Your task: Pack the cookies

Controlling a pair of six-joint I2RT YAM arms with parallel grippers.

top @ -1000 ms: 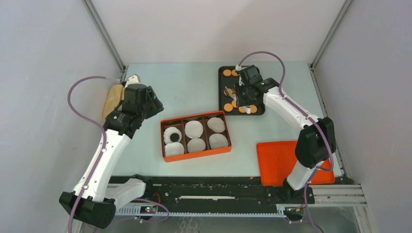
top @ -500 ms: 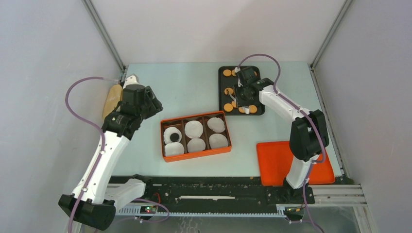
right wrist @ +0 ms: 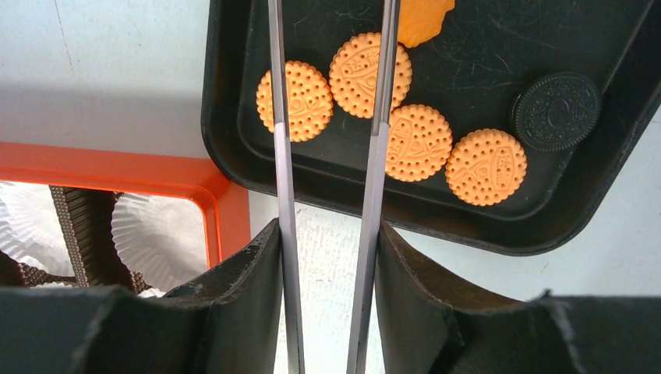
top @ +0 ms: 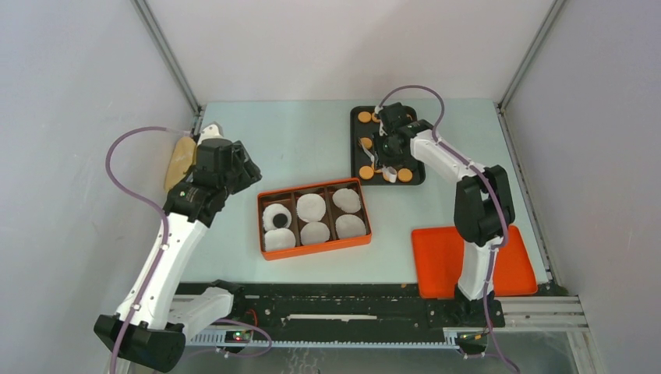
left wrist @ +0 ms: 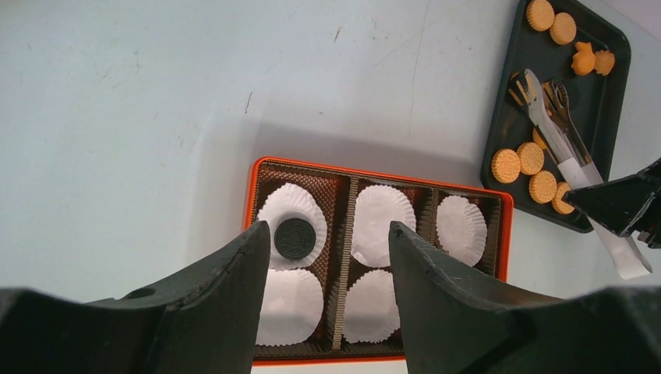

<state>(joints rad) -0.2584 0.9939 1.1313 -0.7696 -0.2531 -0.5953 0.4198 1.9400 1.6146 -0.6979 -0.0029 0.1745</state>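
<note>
From above, the cookies (top: pixel 404 175) lie in a black tray (top: pixel 353 156) at the upper middle of the frame, and one black cookie (top: pixel 278 221) already sits in a paper liner of the orange box (top: pixel 312 250) at centre. The right claw (top: pixel 386 152) hangs over the tray, while the left claw (top: pixel 248 167) waits at the left, near a tan object (top: pixel 181 156) by the wall. An orange lid (top: pixel 444 257) lies at lower right, well apart from the box. In the left wrist view the claw stands wide and empty above the box, whose other liners (left wrist: pixel 382 214) show no cookie; tongs (left wrist: pixel 549 121) reach across the tray at upper right. In the right wrist view the claw pinches those tongs, probably so the thin blades can lift flat biscuits; the blades straddle round orange cookies by the tray's lower rim, and that rim and the box's orange edge stand between them and the liners
</note>
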